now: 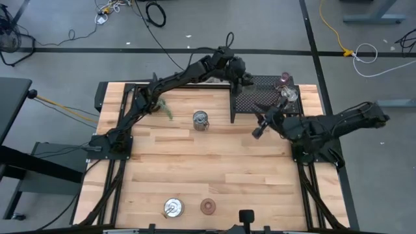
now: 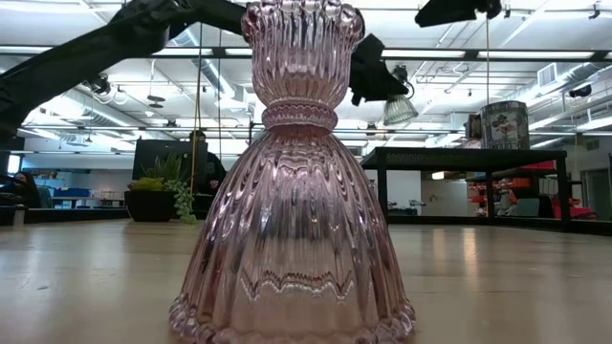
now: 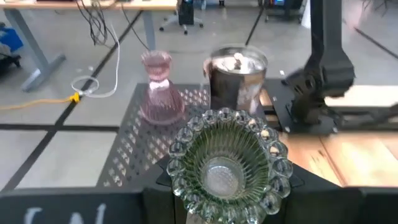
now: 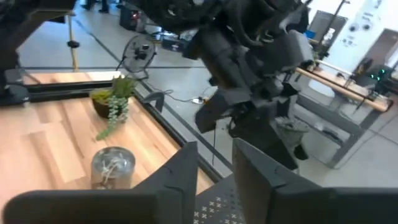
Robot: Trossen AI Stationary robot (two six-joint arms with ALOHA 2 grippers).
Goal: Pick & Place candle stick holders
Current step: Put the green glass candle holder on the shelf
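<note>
My left gripper [image 1: 244, 79] reaches over the far middle of the table and is shut on a green-tinted ribbed glass candle holder [image 3: 227, 163], which also shows in the low view [image 2: 398, 110]. It hangs above the far-left part of a black perforated stand [image 1: 260, 97]. A pink glass holder [image 3: 158, 87] and a shiny silver holder [image 3: 239, 76] stand on that stand. My right gripper [image 4: 214, 177] is open and empty, right of another silver holder [image 1: 201, 120] standing on the wood. A silver holder [image 1: 173, 208] and a pink ribbed holder [image 2: 292, 172] stand at the near edge. My left gripper has the green glass holder between its two fingers, coming from the side. The holder's scalloped rim [image 3: 186, 134] faces the wrist camera and hides the place of contact. The holder hangs below the gripper, lifted clear of the stand.
A small potted plant [image 1: 162, 107] stands at the far left, near the left arm. The black stand is raised on legs [image 2: 382, 186] at the far right. The right arm [image 3: 323, 62] is close beside the stand. Bare wood lies in the table's middle.
</note>
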